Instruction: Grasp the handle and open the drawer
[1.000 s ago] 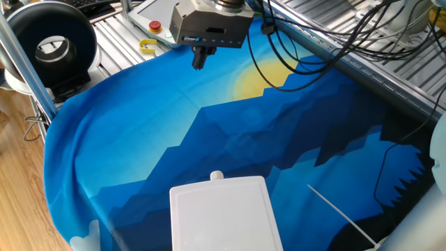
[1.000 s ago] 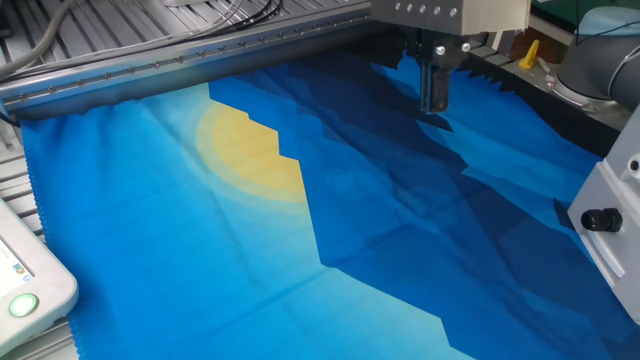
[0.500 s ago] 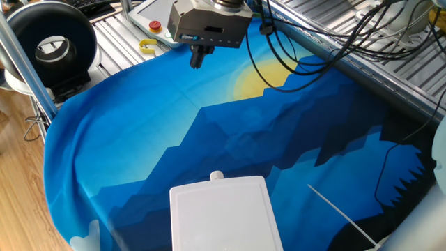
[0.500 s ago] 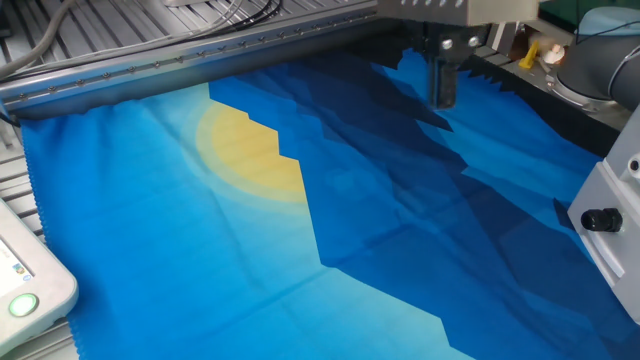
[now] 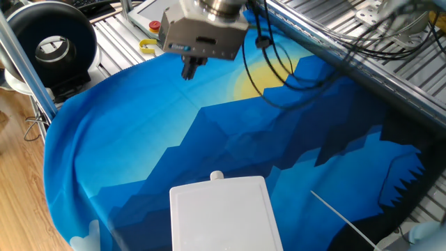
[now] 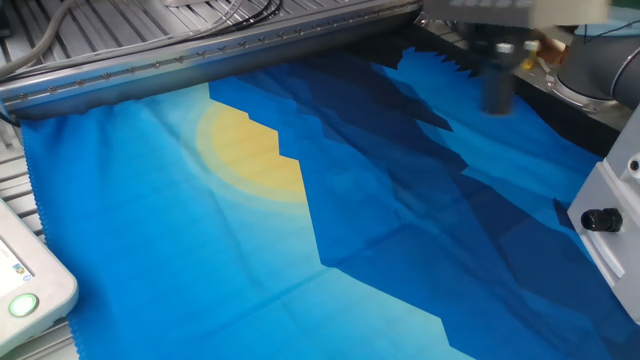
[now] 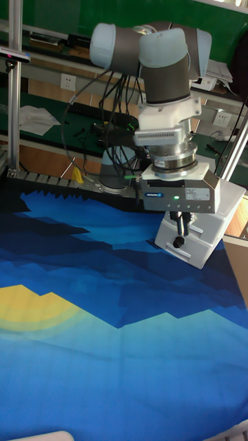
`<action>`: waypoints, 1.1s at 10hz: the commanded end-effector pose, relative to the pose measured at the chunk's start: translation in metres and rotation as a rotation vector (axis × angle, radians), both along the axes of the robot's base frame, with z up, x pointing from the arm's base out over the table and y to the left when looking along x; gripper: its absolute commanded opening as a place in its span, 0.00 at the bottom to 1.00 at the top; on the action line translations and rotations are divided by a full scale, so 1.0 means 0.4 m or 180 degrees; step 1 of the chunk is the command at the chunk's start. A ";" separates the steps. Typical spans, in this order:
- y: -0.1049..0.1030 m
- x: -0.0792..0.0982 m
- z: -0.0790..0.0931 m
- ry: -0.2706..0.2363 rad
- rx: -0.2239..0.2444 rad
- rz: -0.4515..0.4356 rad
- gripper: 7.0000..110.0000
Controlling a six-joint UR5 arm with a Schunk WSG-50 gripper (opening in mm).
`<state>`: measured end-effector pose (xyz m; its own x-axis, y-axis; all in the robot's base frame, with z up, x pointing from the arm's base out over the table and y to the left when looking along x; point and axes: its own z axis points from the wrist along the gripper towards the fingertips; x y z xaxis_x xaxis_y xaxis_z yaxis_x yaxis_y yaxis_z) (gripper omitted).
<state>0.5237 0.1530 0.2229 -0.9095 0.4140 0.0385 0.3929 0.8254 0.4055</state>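
The drawer is part of a flat-topped white plastic box (image 5: pixel 223 213) at the near edge of the blue cloth. It looks pushed in. Its handle (image 5: pixel 217 176), a small white knob, sticks out of the front face toward the table's middle. In the other fixed view the box (image 6: pixel 618 190) is at the right edge, and the knob (image 6: pixel 600 220) looks dark there. My gripper (image 5: pixel 188 70) hangs over the far side of the cloth, well away from the handle. Its dark fingers are shut on nothing. It is motion-blurred in the other fixed view (image 6: pixel 497 95). In the tall view the gripper (image 7: pixel 182 222) is in front of the box (image 7: pixel 196 242).
A yellow tape dispenser (image 5: pixel 146 46) and a white pendant with a red button (image 5: pixel 155 26) lie on the slatted table behind the gripper. A black ring-shaped device (image 5: pixel 49 42) stands at the far left. Black cables (image 5: pixel 279 63) hang off the arm. Another white device (image 6: pixel 25 285) sits at the cloth's corner.
The gripper has swept sideways over the far part of the cloth: left in one fixed view, right in the other. It stayed shut. The cables swung with it. The box has not moved.
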 end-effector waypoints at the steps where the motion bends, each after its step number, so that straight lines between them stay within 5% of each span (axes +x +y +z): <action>1: 0.055 -0.074 -0.023 -0.0153 0.0123 -0.0040 0.00; 3: 0.054 -0.128 -0.052 -0.0110 0.0081 -0.0104 0.00; 6: 0.080 -0.237 -0.102 -0.0069 0.0321 -0.0165 0.00; 8: 0.021 -0.307 -0.144 0.0233 0.0084 -0.0112 0.00; 11: 0.020 -0.283 -0.167 0.0182 0.0109 -0.0165 0.00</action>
<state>0.4160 0.1626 0.1649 -0.8881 0.4504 0.0920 0.4464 0.7971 0.4066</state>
